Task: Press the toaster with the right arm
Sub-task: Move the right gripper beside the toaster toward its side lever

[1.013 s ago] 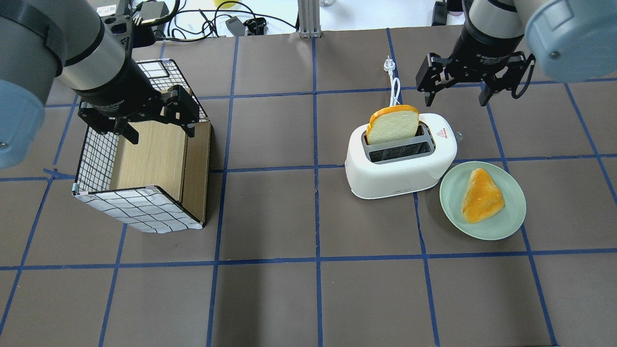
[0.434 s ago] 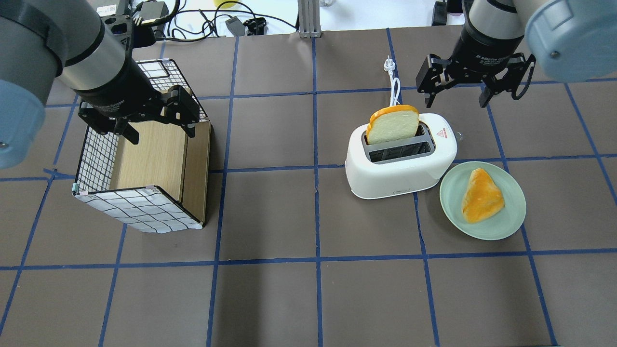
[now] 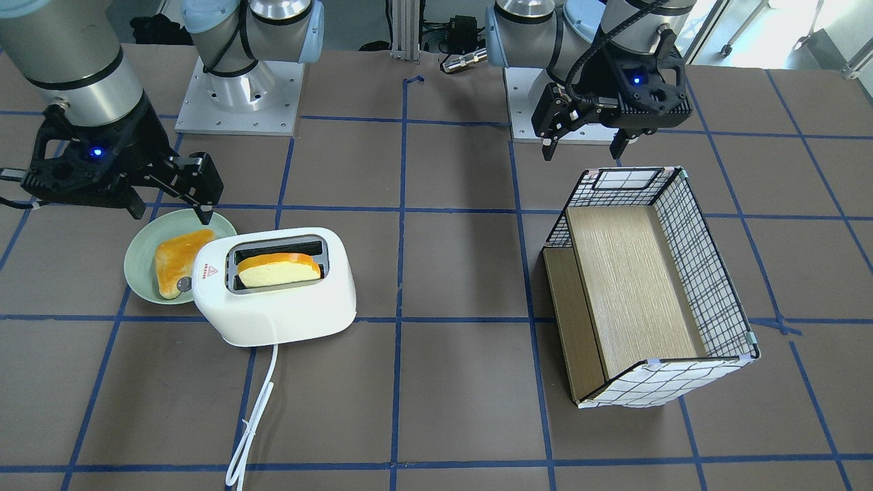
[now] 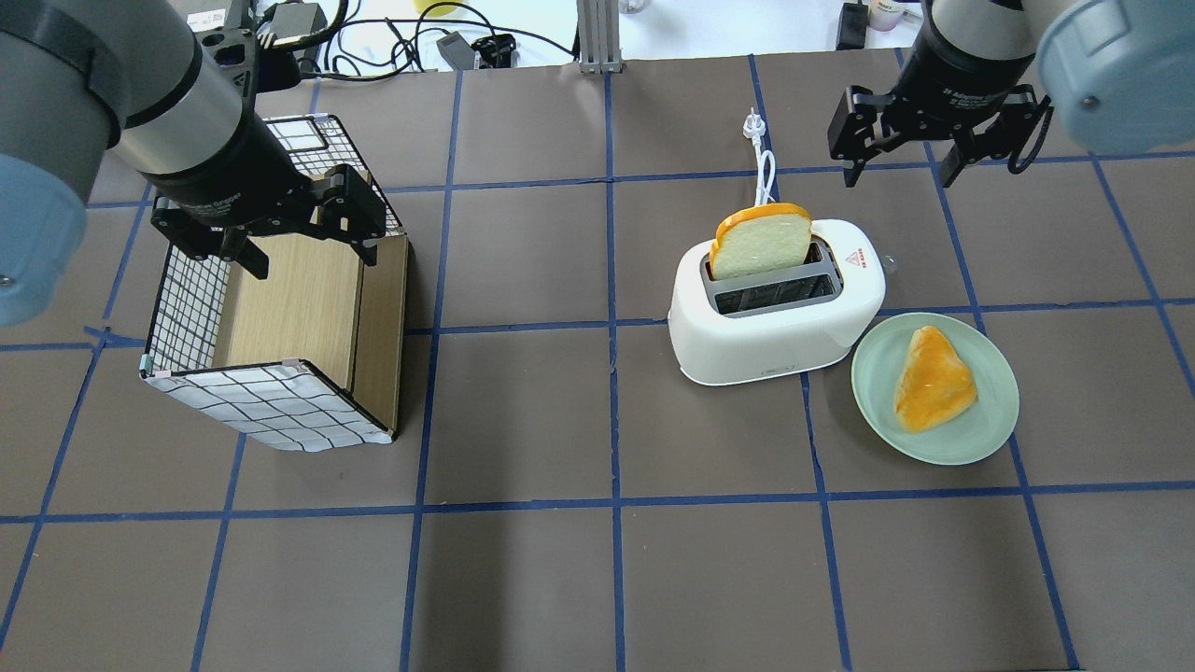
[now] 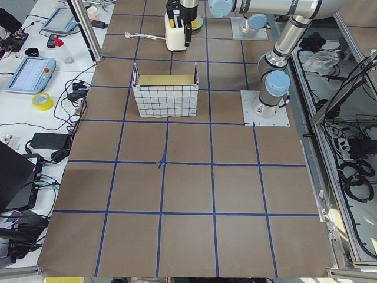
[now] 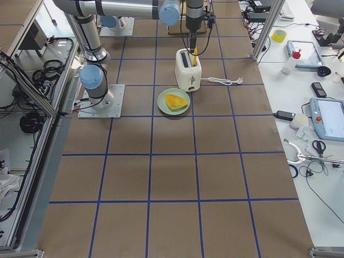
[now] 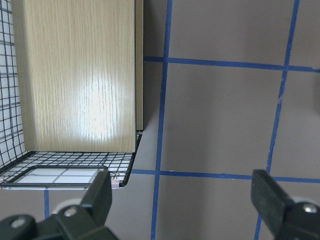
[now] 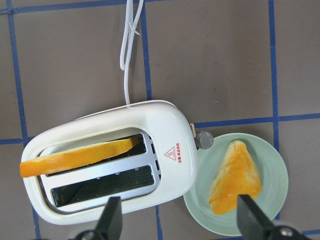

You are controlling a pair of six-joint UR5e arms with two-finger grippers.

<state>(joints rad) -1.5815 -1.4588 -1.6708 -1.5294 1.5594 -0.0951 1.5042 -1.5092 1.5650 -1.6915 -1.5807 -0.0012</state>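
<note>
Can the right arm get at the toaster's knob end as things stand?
Probably yes. The right gripper hangs open above the toaster with nothing between them. The plate sits close by the knob, so that side is tight.

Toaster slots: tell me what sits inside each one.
A bread slice stands in the toaster's slot nearer the cord, its lower part hidden. The other slot shows only dark metal grille.
</note>
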